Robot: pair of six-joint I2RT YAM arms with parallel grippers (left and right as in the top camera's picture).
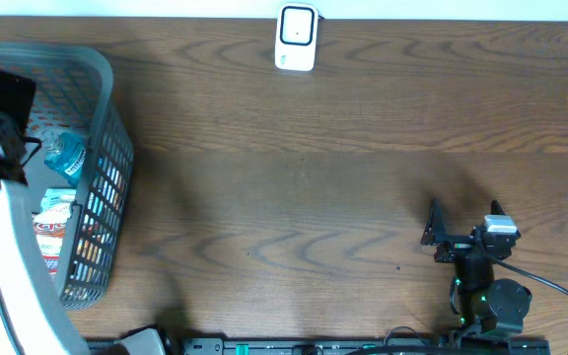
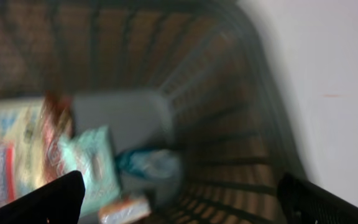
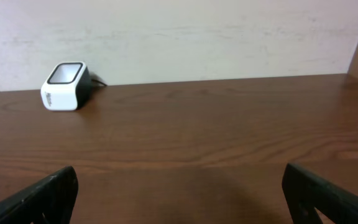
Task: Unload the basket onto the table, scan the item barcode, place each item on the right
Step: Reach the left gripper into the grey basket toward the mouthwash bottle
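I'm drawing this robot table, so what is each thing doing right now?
Grey plastic mesh basket: upright, holding colourful packets.
White box-shaped barcode scanner: standing untouched at the far edge of the brown wooden table.
Left end effector: open, empty, over the basket.
Right end effector: open, empty, over the table.

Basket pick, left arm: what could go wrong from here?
1. The packets overlap in the basket; the open left gripper may catch two, or snag the mesh wall.
2. No barcode shows in the blurred left wrist view, so the wrong face may meet the scanner.
3. The scanner stands at the far edge of the table, well away from the basket; a soft packet could slip on the way.
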